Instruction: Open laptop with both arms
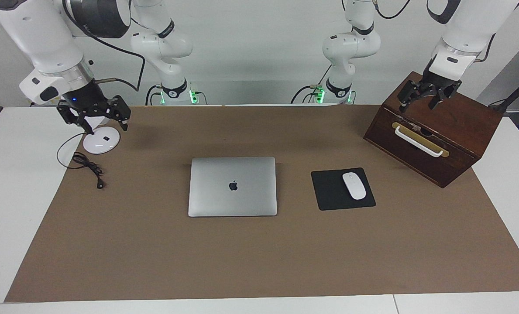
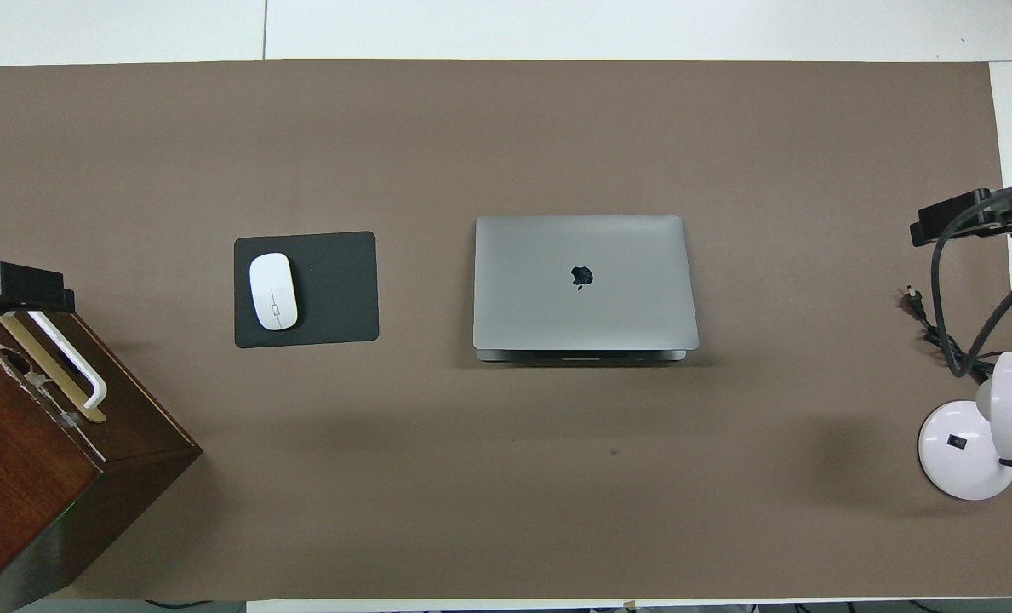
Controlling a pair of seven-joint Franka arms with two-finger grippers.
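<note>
The laptop (image 1: 233,186) (image 2: 582,281) lies flat in the middle of the brown mat, silver-grey, its lid shut and the dark logo facing up. Nothing touches it. My left gripper (image 1: 418,104) hangs open over the top of the wooden box at the left arm's end of the table. At the right arm's end, my right gripper (image 1: 105,127) hangs open high above the table near the black cable. Both grippers are empty and well away from the laptop. The overhead view shows only black edges of each gripper at its two sides.
A black mouse pad (image 1: 329,194) with a white mouse (image 1: 354,186) lies beside the laptop toward the left arm's end. The dark wooden box (image 1: 451,126) has a white handle (image 1: 416,141). A white lamp base (image 1: 97,143) and black cable (image 1: 87,165) sit at the right arm's end.
</note>
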